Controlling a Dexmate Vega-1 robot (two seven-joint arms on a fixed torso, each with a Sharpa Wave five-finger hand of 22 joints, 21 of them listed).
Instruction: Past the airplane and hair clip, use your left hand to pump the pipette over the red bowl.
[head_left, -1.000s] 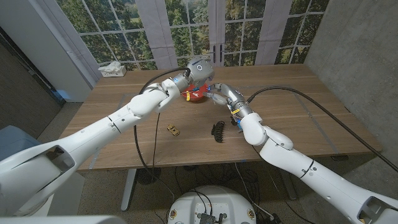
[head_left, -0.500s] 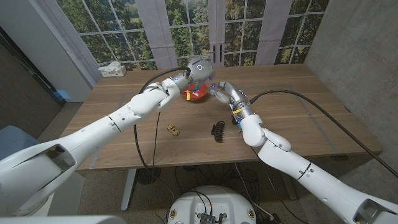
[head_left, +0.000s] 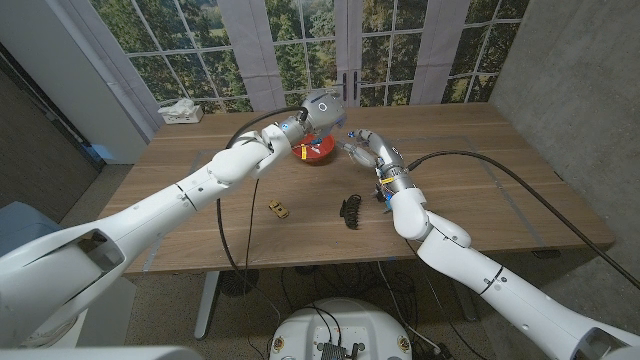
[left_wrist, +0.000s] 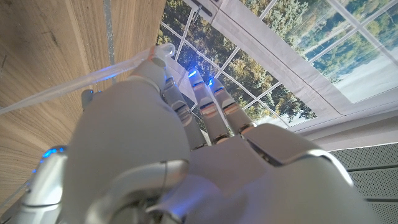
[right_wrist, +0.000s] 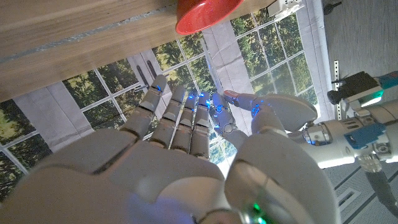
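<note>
The red bowl (head_left: 312, 152) stands on the wooden table past the small tan airplane (head_left: 279, 208) and the black hair clip (head_left: 350, 209). My left hand (head_left: 317, 112) hovers just above the bowl. In the left wrist view my left hand (left_wrist: 143, 130) grips a clear pipette (left_wrist: 68, 86) that slants out over the wood. To the right of the bowl, a little apart from it, my right hand (head_left: 358, 143) holds nothing. The right wrist view shows my right hand (right_wrist: 186, 143) with straight fingers, thumb apart, and the red bowl (right_wrist: 205, 14) beyond them.
A tissue box (head_left: 180, 110) sits at the table's far left corner. Black cables run along both arms over the table. Windows stand behind the table's far edge (head_left: 400, 106), and a grey wall closes the right side.
My right hand has drawn back a little to the right, away from the bowl. The left hand stays over the bowl with the pipette.
</note>
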